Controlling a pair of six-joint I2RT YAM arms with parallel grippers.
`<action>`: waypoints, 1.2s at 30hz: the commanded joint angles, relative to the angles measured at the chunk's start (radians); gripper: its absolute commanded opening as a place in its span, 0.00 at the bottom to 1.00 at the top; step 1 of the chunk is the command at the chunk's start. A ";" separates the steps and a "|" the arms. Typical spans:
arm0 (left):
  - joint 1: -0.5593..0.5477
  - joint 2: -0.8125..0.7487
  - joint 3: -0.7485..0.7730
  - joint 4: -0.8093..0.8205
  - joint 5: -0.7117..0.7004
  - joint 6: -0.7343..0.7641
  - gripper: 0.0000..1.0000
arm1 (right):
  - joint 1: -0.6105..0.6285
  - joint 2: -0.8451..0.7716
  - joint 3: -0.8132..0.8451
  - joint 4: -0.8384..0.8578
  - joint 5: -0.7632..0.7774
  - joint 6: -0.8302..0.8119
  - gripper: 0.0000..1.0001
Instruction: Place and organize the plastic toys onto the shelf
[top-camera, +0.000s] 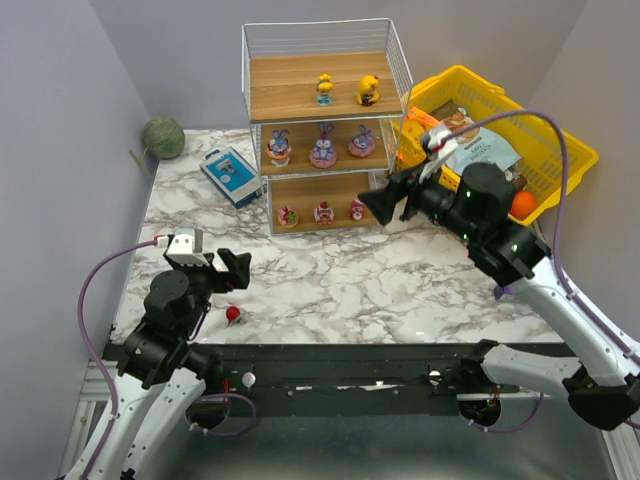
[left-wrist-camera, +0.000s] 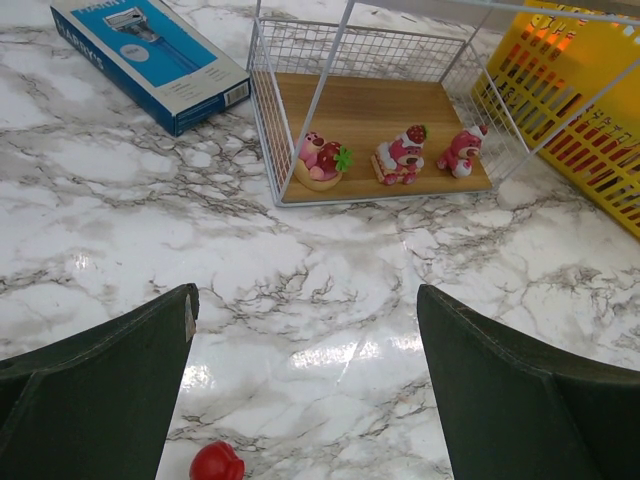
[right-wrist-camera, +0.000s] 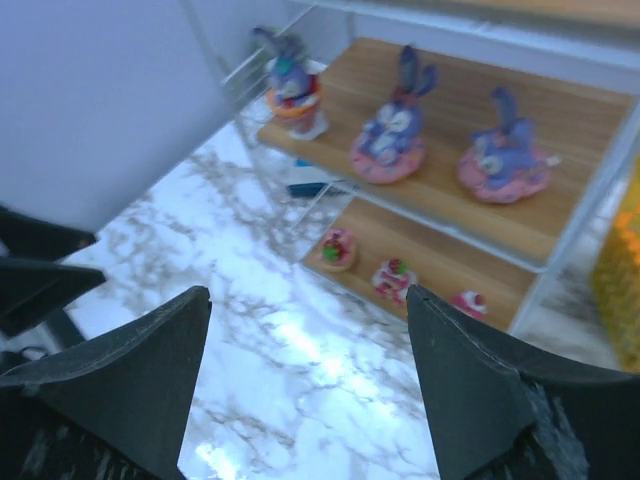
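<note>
Yellow toys (top-camera: 325, 88) — two of them — stand on the top board of the shelf (top-camera: 300, 100). Three bunny-eared toys (top-camera: 324, 148) line the middle board and three pink-red toys (top-camera: 325, 211) the bottom one. One small red toy (top-camera: 233, 316) lies apart from the rest, out on the desk (top-camera: 350, 285) near its front-left edge, well away from the shelf. The left hand (top-camera: 232, 270) hovers over the desk close to it, fingers spread wide, holding nothing. The right hand (top-camera: 385, 203) hangs in front of the shelf's right side at the lower tiers — also wide open and empty. A blue box (top-camera: 230, 175) lies left of the shelf, a yellow basket (top-camera: 455, 72) to its right.
</note>
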 joint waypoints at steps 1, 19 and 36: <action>0.005 -0.020 -0.004 -0.002 -0.027 -0.002 0.99 | 0.075 -0.135 -0.365 0.331 -0.217 0.075 0.89; 0.005 -0.078 -0.007 -0.005 -0.082 0.004 0.99 | 0.667 0.669 -0.597 1.278 0.312 0.091 0.95; 0.005 -0.063 -0.004 -0.006 -0.079 0.004 0.99 | 0.712 1.012 -0.321 1.332 0.406 0.158 0.92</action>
